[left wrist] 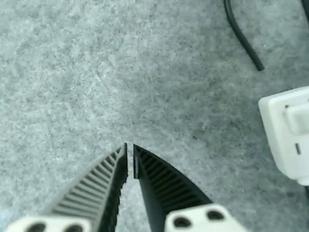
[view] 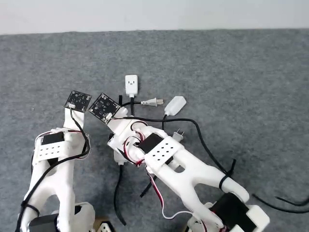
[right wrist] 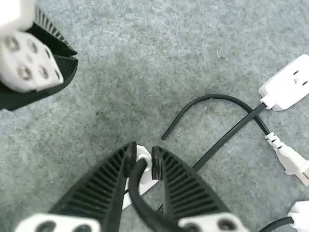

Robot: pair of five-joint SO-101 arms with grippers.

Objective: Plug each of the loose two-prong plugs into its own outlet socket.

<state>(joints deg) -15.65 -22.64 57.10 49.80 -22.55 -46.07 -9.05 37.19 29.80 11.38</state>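
Outlet socket (view: 131,84) left of plug (view: 153,102), second socket (view: 175,105) right

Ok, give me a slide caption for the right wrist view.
Jaws shut on a black cord; socket and loose plug lie on the carpet beyond.

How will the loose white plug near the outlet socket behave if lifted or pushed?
The plug looks small, so probably light. Its black cord lies in a loose curve, so likely floppy and may tug the plug sideways. Its flattish body would probably slide, not roll.
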